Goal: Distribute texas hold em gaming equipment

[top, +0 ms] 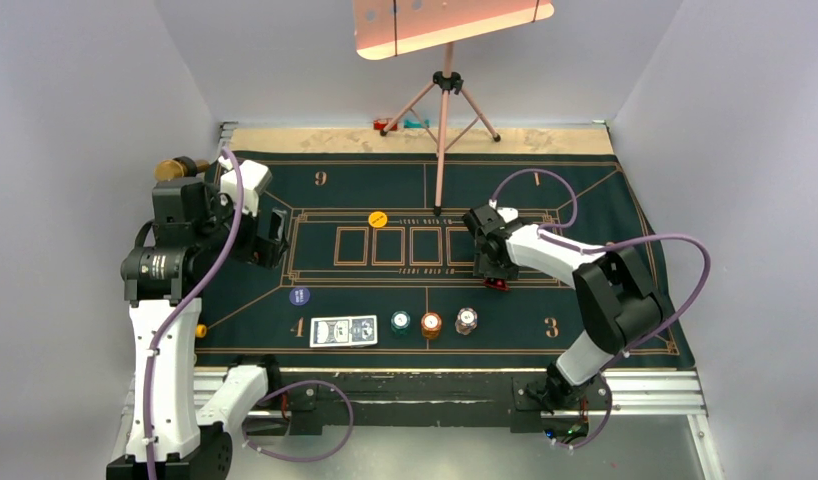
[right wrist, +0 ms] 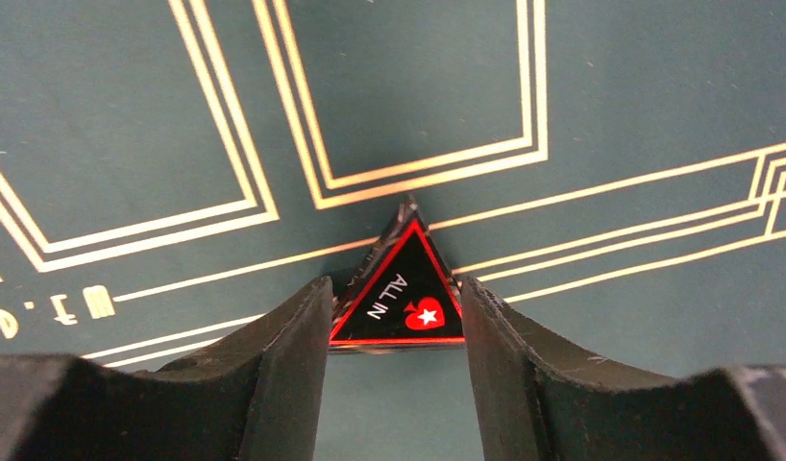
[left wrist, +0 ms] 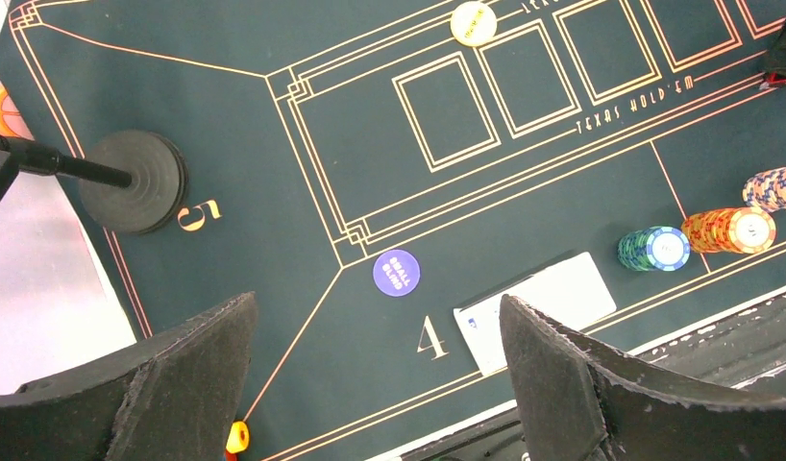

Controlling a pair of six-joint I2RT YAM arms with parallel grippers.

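A black triangular marker (right wrist: 399, 298) reading "ALL IN" sits between my right gripper's (right wrist: 394, 288) fingers, which press on its two base corners just above the dark green mat (top: 585, 190). From above, that gripper (top: 495, 275) is right of the card boxes with the marker (top: 498, 286) under it. My left gripper (top: 270, 235) hangs open and empty at the left, its jaws (left wrist: 378, 303) wide apart. Playing cards (top: 343, 331) lie by number 4, beside teal (top: 400, 322), orange (top: 431, 325) and white (top: 466, 320) chip stacks. A blue disc (top: 299, 296) and a yellow disc (top: 378, 218) rest on the mat.
A tripod (top: 443, 120) stands at the mat's far edge, one leg reaching the centre line, with a pink panel overhead. A black round base with a rod (left wrist: 135, 181) sits by number 5. A small yellow piece (left wrist: 237, 438) lies at the mat's left edge. Grey walls enclose the table.
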